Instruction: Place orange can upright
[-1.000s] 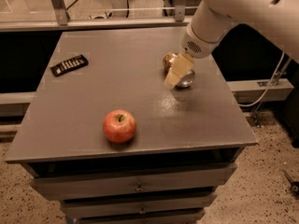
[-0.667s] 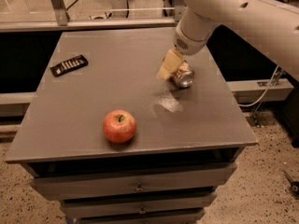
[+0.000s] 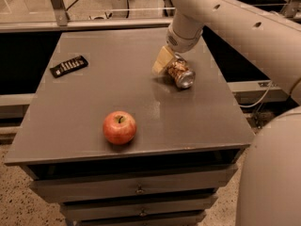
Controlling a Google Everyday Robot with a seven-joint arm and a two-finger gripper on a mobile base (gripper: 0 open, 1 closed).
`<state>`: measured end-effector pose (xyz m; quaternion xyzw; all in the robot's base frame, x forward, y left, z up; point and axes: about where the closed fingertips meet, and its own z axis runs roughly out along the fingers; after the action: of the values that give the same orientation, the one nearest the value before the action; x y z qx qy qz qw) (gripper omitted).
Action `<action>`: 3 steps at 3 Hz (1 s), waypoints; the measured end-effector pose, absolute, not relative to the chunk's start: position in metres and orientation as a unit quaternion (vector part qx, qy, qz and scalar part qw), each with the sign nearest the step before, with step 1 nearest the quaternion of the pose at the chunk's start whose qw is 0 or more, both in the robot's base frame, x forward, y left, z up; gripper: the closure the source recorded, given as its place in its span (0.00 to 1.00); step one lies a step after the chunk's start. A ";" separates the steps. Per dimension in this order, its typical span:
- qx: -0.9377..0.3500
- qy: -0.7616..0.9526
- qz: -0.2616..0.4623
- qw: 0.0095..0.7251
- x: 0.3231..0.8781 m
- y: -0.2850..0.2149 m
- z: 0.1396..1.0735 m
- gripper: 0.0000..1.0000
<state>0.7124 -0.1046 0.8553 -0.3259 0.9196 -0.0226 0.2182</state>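
Note:
The orange can [image 3: 181,73] lies tilted on its side at the back right of the grey table [image 3: 94,93], its silver end facing the front right. My gripper [image 3: 168,62] comes down from the arm above and is still wide open at the can's far end. One pale finger [image 3: 162,60] shows to the left of the can; the other is hidden behind it. The can's lower side is at or just above the tabletop.
A red apple [image 3: 119,127] sits near the table's front edge, left of centre. A black remote [image 3: 68,66] lies at the back left. My arm's large pale links [image 3: 263,27] span the right side, and the table's right edge is close to the can.
The arm has swung left and back, turning the gripper. The can has stayed in place and now shows its silver end toward the front right. The apple and remote have not moved.

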 end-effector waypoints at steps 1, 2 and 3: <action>-0.288 0.934 -0.018 0.209 0.721 -0.109 0.848 0.35; -0.267 0.940 -0.014 0.210 0.724 -0.110 0.853 0.59; -0.267 0.937 0.000 0.225 0.723 -0.101 0.871 0.82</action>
<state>0.7228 -0.1010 0.8710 -0.2666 0.9371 0.0004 0.2251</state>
